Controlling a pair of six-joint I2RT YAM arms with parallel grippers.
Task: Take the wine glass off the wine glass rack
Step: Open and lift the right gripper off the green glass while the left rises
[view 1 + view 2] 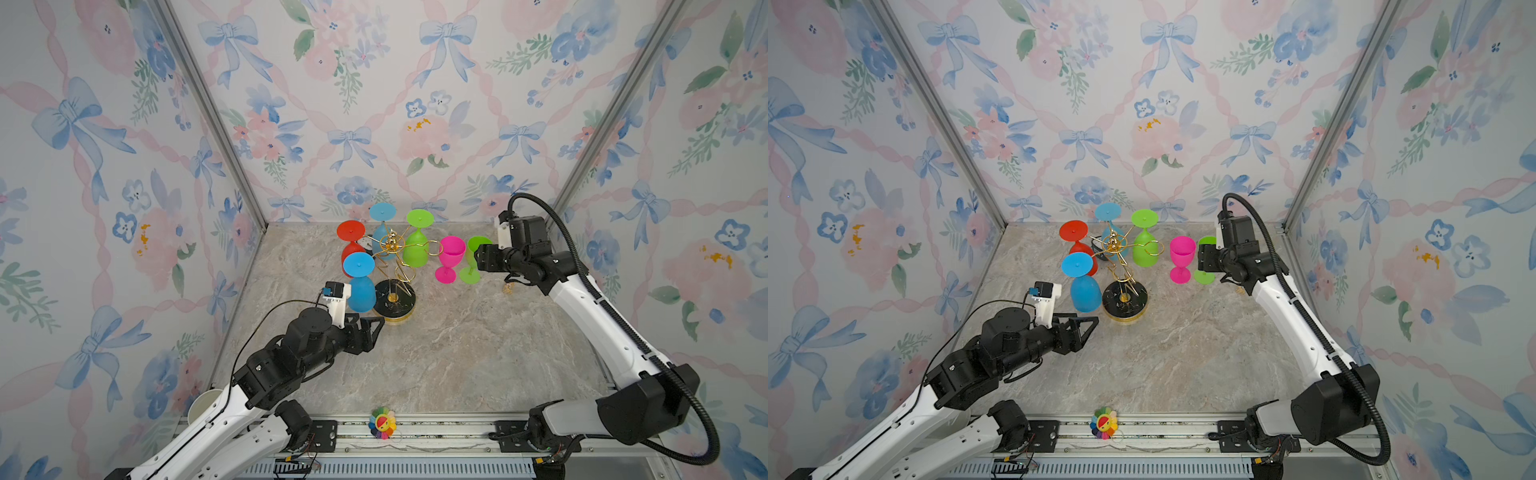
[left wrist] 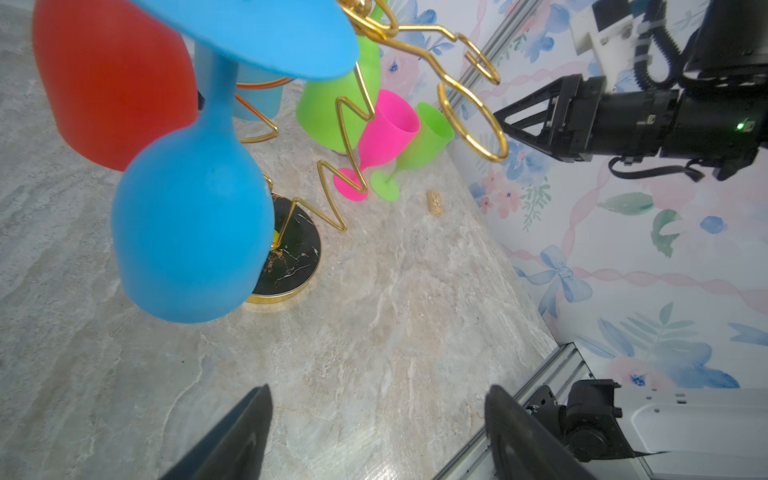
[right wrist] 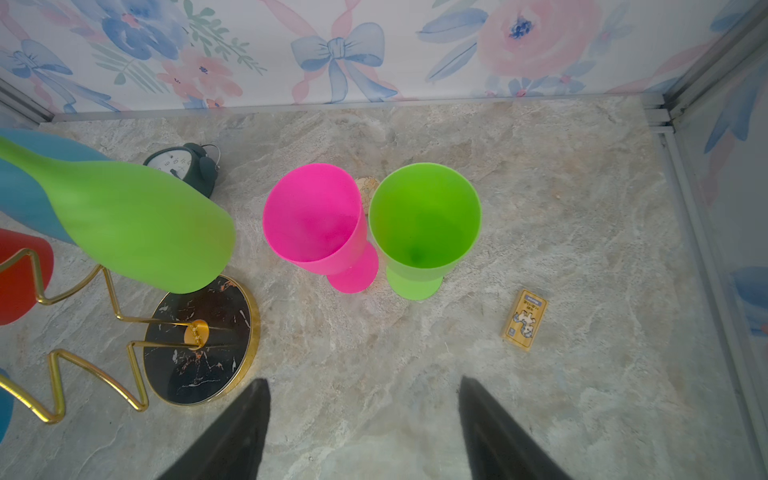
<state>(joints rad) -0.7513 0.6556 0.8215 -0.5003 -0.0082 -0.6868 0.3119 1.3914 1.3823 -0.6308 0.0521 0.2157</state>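
The gold wire wine glass rack [image 1: 394, 306] stands on its round black base at the back of the table. Upside down on its arms hang a red wine glass [image 1: 351, 232], a green one [image 1: 417, 245] and two blue ones; the nearer blue glass [image 1: 360, 291] hangs lowest. My left gripper [image 1: 380, 323] hovers open just in front of that blue glass [image 2: 191, 232], its fingers wide apart and empty [image 2: 378, 392]. My right gripper [image 1: 478, 257] is open beside a green glass [image 3: 424, 220] that stands upright on the table next to a pink one [image 3: 316, 216].
A small alarm clock [image 3: 187, 166] sits behind the rack. A little yellow box [image 3: 524, 320] lies near the right wall. A rainbow flower toy [image 1: 383, 423] rests on the front rail, and a paper cup [image 1: 203, 409] shows under the left arm.
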